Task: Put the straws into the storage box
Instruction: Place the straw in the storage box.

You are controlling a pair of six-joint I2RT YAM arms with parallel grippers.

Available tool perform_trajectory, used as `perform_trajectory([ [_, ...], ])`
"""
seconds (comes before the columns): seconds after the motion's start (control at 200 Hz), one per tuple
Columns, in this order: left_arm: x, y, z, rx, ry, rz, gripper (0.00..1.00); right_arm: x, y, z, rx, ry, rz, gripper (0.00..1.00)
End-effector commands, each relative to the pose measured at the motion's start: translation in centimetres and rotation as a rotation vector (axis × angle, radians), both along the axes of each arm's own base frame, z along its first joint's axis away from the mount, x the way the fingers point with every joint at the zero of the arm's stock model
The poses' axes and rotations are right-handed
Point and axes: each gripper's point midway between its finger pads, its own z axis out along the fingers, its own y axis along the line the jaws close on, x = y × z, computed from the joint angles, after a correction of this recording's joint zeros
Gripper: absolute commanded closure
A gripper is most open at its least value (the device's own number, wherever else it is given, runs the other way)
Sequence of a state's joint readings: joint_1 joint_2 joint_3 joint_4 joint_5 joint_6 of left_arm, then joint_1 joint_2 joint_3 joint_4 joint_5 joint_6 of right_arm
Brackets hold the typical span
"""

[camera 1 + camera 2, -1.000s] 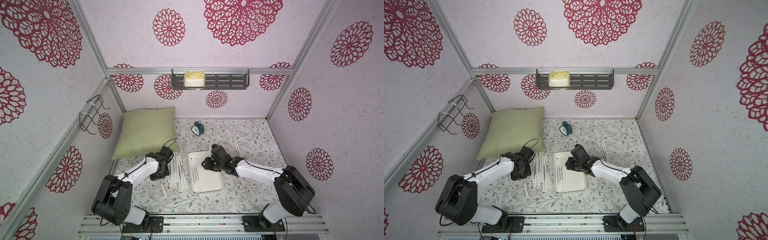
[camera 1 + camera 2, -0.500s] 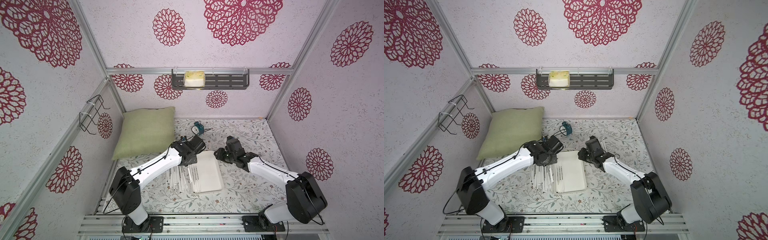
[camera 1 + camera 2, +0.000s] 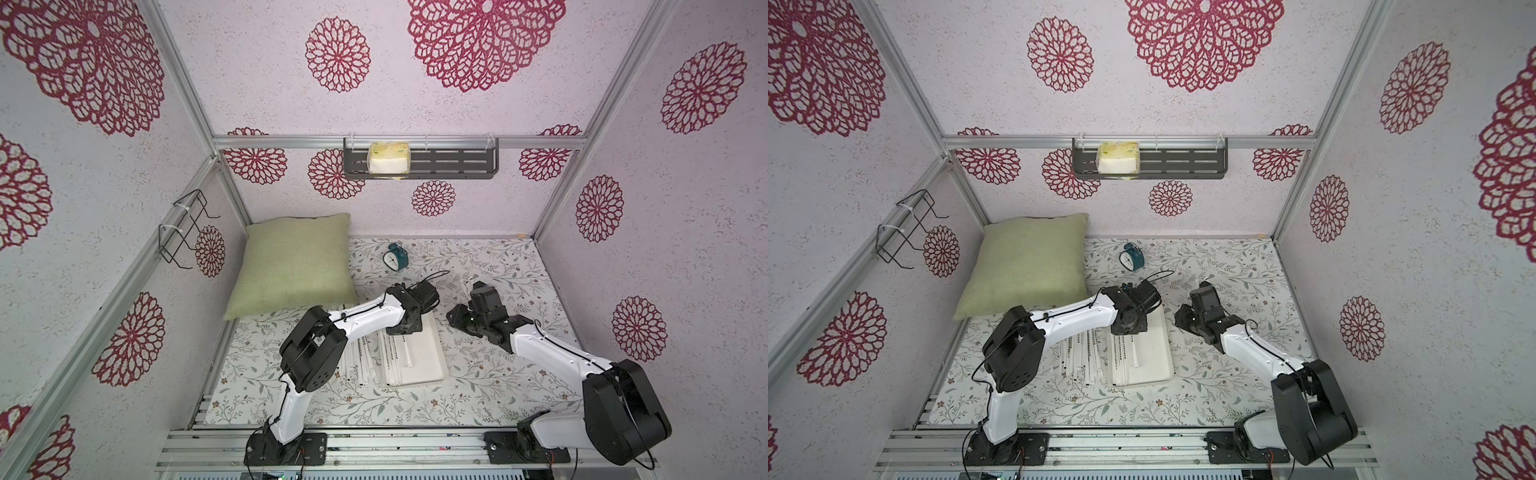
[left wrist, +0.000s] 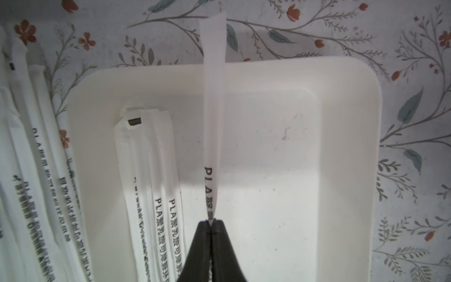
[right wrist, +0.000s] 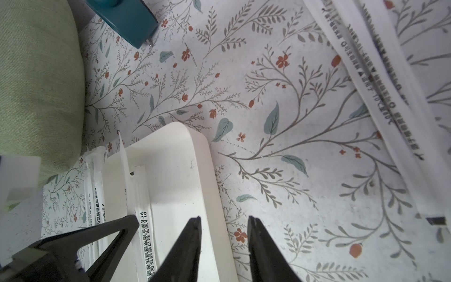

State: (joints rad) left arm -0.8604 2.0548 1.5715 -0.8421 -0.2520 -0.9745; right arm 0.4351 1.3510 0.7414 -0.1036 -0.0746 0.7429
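Left gripper [image 4: 211, 221] clenched on a single straw [image 4: 212, 109] above the storage box [image 3: 436, 361], box at lower centre in both top views, its far end hidden under the left arm, right gripper [image 5: 224, 222] parted and empty, loose straws [image 3: 360, 365] left of the box, partly covered by the arm.

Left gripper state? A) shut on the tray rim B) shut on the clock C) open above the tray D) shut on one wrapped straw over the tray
D: in the left wrist view the left gripper has its jaws closed on a single straw over the storage box.
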Motion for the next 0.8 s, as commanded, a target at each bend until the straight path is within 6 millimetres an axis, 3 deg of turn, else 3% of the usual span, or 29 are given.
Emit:
perform_trajectory([
  [0.0,-0.7,-0.3,-1.2,0.024,0.017,-0.013,0.93,0.6,0.0,0.7,0.010,-0.036,-0.003,0.62],
  [0.115,-1.3,-0.2,-2.4,0.045,0.044,-0.019,0.93,0.4,0.0,0.3,0.023,-0.030,-0.010,0.63],
  [0.45,-2.2,1.3,-3.3,0.102,0.067,-0.005,0.91,0.3,0.1,0.0,0.032,-0.025,-0.011,0.63],
  [0.795,-2.2,1.0,-3.8,0.101,0.084,-0.016,0.86,0.3,0.3,-0.1,0.043,-0.018,-0.008,0.63],
])
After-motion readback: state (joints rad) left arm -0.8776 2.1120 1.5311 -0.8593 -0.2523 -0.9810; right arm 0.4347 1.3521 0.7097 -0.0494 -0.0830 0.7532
